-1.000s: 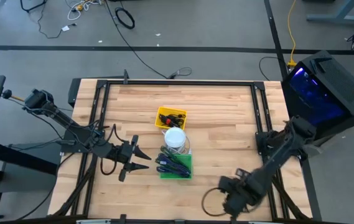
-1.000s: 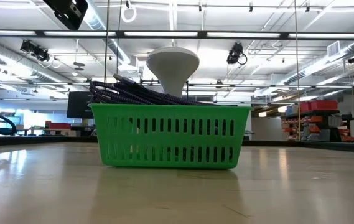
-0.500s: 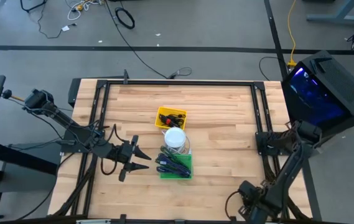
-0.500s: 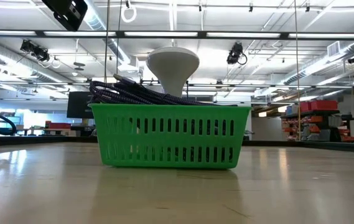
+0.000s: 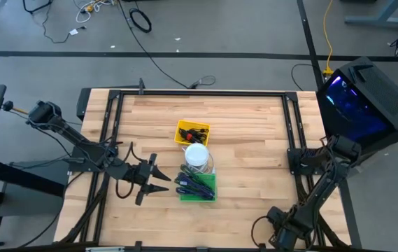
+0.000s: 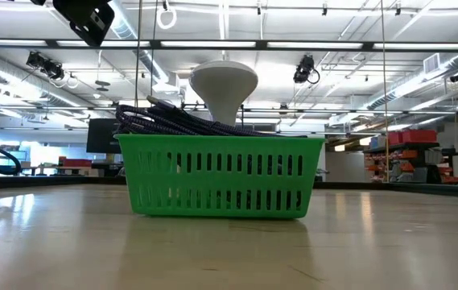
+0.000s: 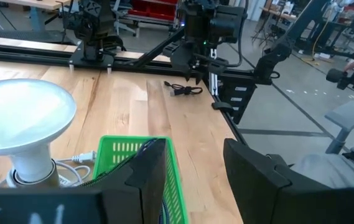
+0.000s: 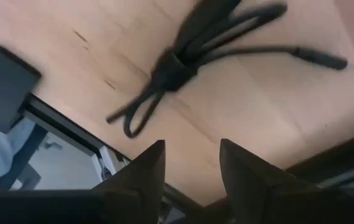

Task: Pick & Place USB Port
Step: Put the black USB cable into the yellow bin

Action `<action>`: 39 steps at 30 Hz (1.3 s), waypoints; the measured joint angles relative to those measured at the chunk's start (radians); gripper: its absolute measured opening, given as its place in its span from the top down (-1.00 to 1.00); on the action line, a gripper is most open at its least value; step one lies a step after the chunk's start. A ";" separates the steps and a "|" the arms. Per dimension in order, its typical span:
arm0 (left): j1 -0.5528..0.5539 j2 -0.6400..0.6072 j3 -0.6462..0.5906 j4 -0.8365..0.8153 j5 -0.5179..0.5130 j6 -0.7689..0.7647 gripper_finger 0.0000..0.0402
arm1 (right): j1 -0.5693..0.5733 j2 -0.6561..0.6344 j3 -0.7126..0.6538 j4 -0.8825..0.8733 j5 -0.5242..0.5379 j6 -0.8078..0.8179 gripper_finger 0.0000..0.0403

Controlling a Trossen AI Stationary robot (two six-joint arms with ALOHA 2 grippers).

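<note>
Pincers, how do they stand?
- Both have their fingers apart and hold nothing. The left gripper hovers just beside the green basket, on its left side. The right gripper is at the table's near right corner, over a bundled black cable.
- And the USB port?
- The USB port is that bundled black cable, just under the right gripper. A white bulb stands between the yellow tray and the basket, which is full of dark cords
</note>
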 joint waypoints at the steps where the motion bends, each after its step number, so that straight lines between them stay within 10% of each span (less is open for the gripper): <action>1: 0.000 0.000 0.000 0.001 0.000 0.000 0.18 | -0.002 0.000 0.000 0.002 0.022 -0.007 0.25; 39: 0.000 0.000 0.000 0.001 0.000 0.000 0.18 | -0.147 -0.001 0.000 0.078 0.143 -0.229 0.25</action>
